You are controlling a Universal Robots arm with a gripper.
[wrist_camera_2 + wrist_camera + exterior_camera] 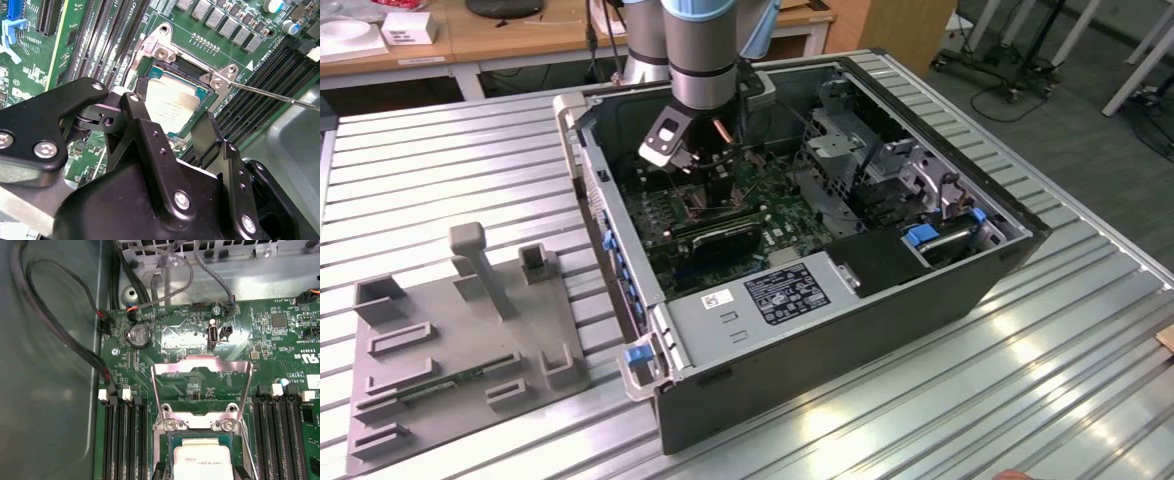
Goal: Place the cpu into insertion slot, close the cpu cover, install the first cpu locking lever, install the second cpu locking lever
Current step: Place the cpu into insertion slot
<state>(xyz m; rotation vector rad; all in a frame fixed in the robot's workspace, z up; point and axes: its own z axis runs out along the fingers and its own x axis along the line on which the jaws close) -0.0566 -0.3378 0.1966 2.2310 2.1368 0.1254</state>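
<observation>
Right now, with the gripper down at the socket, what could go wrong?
The gripper sits right at the cpu in the insertion slot; whether the chip lies flat is unclear, so a sideways pull could drag or tilt it. The cpu cover stands open close by and might get knocked. The thin locking lever juts out beside the gripper and could snag.
</observation>
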